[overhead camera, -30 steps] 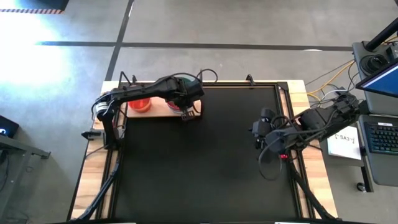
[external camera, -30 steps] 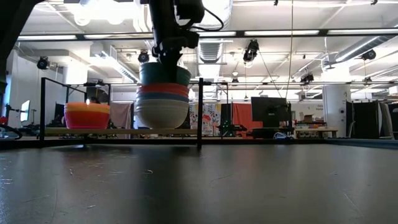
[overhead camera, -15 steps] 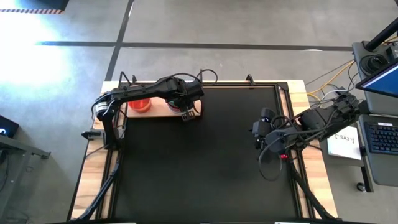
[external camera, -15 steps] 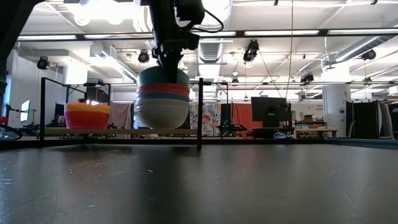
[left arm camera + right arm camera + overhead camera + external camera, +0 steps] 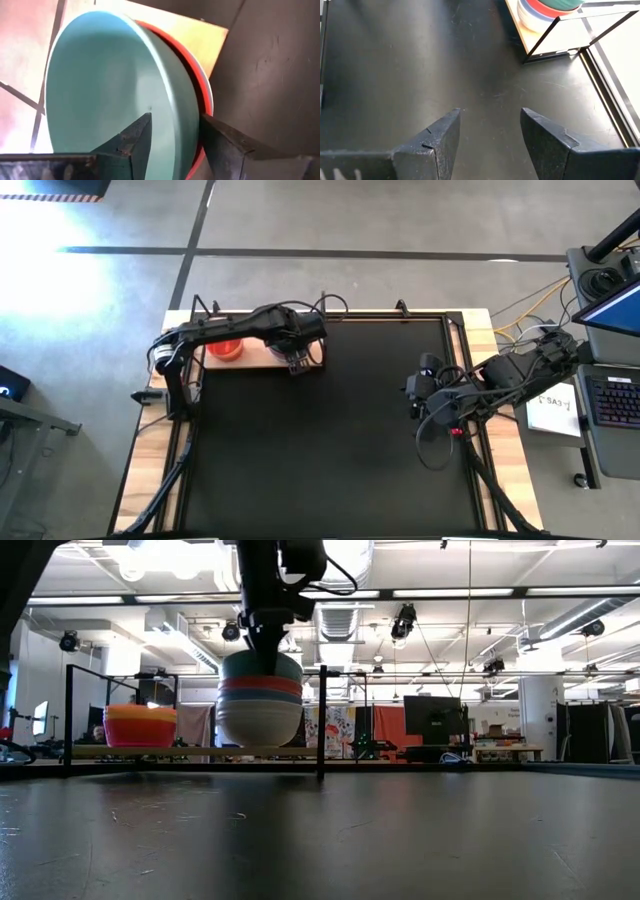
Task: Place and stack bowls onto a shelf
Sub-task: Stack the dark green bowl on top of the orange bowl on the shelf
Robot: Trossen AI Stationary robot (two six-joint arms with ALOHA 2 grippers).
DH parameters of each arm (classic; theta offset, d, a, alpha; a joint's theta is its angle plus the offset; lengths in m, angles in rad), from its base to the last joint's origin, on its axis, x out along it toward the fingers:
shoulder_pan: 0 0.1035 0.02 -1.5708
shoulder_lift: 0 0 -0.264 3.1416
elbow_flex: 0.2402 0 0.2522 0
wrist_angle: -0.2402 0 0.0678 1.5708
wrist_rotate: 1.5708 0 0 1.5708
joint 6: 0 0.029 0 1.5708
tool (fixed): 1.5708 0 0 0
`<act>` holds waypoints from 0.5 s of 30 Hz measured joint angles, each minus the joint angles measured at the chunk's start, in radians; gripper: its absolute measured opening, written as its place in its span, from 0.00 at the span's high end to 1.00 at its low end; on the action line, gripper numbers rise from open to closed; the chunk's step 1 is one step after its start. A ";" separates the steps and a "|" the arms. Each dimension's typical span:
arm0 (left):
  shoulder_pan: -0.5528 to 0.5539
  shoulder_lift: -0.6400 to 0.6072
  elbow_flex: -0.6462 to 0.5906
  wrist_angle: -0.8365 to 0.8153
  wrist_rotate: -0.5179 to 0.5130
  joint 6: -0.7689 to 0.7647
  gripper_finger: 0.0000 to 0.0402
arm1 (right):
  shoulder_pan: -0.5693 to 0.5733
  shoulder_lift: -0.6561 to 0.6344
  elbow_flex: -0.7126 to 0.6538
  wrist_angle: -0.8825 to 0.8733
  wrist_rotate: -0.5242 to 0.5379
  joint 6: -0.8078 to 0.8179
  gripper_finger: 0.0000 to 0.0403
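Upper left of high view: left end effector [image 5: 297,361] spread, straddling rim of teal bowl [image 5: 115,85] atop stack on shelf [image 5: 262,360]. Right end effector [image 5: 490,135] spread over bare tabletop [image 5: 330,440], frame right.

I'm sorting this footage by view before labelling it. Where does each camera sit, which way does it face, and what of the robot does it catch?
High view: above the table, looking straight down; both arms, left hand at the shelf, right hand waiting.
Low view: table height, looking level; the left arm over the large bowl stack.
Left wrist view: its fingers straddling the teal bowl rim.
Right wrist view: open fingers over the black mat.
Shared: low and right wrist views both show the stack.
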 joint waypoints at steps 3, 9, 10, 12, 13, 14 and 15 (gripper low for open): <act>-0.008 -0.008 0.000 -0.021 0.000 0.000 0.62 | 0.000 0.000 0.000 0.000 0.000 0.000 0.51; -0.015 -0.030 0.000 -0.029 0.002 -0.005 0.62 | 0.000 0.000 0.000 0.000 0.000 -0.001 0.51; -0.017 -0.034 0.000 -0.031 0.004 -0.005 0.62 | 0.000 0.000 0.000 0.000 0.000 -0.001 0.51; -0.021 -0.044 0.001 -0.031 0.016 -0.005 0.62 | 0.000 0.000 0.000 0.000 0.000 -0.001 0.51; -0.023 -0.048 0.005 -0.032 0.024 -0.005 0.62 | 0.000 0.000 0.000 0.000 0.000 -0.001 0.51; -0.027 -0.049 0.012 -0.033 0.026 -0.005 0.62 | 0.000 0.000 0.000 0.000 0.000 -0.001 0.51; -0.030 -0.049 0.020 -0.033 0.027 -0.005 0.62 | 0.000 0.000 0.000 0.000 0.000 -0.002 0.51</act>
